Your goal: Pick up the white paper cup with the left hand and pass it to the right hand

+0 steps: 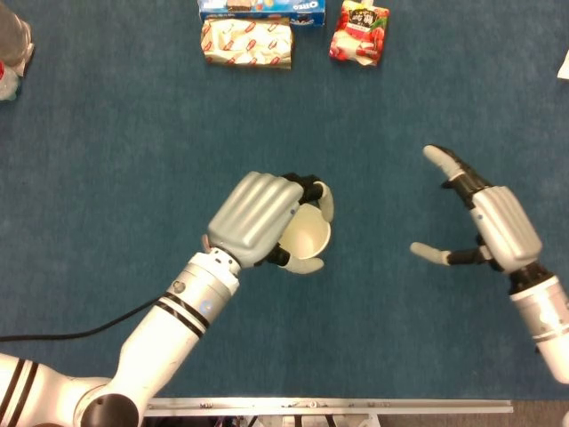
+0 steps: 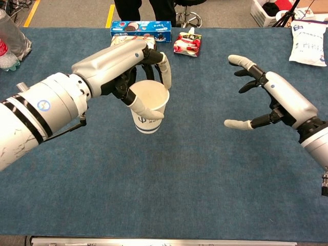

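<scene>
Left hand [image 2: 123,66] grips the white paper cup [image 2: 148,106], fingers [image 2: 165,70] wrapped over the far side of the rim, thumb across the near wall. Cup upright, mouth open to the top, a small dark logo on its wall in the chest view. The cup is clear of the worktop [image 2: 205,184]. In the head view the same cup [image 1: 307,238] shows as a pale open ring tucked under the hand [image 1: 256,218], around the middle of the blue cloth, a little left of centre. Right hand [image 2: 279,100] sits well apart from the cup, off to its right, palm turned toward it; fingers spread wide, thumb pointing left, nothing held. Head view agrees: right hand [image 1: 493,222] open-fingered, facing the cup across bare cloth. Along the far edge of the worktop: a blue biscuit box [image 2: 141,25], a patterned snack pack [image 2: 132,45] just in front of it and partly hidden by the left hand, a red snack pouch [image 2: 187,43] beside them. Plastic bottles [image 2: 11,43] at the far left corner, a white bag [image 2: 310,43] at the far right.
</scene>
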{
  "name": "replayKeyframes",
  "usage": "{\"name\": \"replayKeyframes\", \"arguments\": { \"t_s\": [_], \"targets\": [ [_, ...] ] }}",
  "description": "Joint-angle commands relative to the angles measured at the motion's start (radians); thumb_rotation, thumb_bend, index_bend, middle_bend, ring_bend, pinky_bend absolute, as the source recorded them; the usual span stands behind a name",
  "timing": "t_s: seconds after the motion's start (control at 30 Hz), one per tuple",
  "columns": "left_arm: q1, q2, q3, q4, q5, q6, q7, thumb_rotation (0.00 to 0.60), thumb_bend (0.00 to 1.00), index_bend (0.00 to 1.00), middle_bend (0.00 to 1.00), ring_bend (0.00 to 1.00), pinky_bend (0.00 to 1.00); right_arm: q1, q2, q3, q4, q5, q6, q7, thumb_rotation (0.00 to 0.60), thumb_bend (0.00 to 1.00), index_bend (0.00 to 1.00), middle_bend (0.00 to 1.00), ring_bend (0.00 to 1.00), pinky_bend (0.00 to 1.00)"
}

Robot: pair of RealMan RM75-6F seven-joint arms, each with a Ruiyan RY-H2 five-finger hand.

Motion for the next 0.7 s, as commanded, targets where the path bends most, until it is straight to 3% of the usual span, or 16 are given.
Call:
{"name": "replayKeyframes", "arguments": {
  "t_s": [0.03,0.33,0.7],
  "targets": [
    [-0.014,-0.013,-0.013,0.004,-0.008,0.004,-0.001,0.6,0.0,0.47,0.41,0.42,0.69,0.008,-0.026,-0.003,0.013,0.012,-0.012,0.029,0.6,0.0,0.0,0.08,0.14,0.3],
    [-0.07,-0.046,-0.069,0.027,-0.054,0.006,-0.017,0.6,0.0,0.47,0.41,0.42,0.69,0.031,-0.088,-0.011,0.039,0.021,-0.045,0.097,0.6,0.0,0.0,0.08,0.14,0.3],
    [-0.107,-0.079,-0.08,0.031,-0.057,0.014,-0.043,0.6,0.0,0.47,0.41,0.42,0.69,0.058,-0.149,-0.03,0.097,-0.026,-0.04,0.251,0.6,0.0,0.0,0.08,0.14,0.3]
  ]
}}
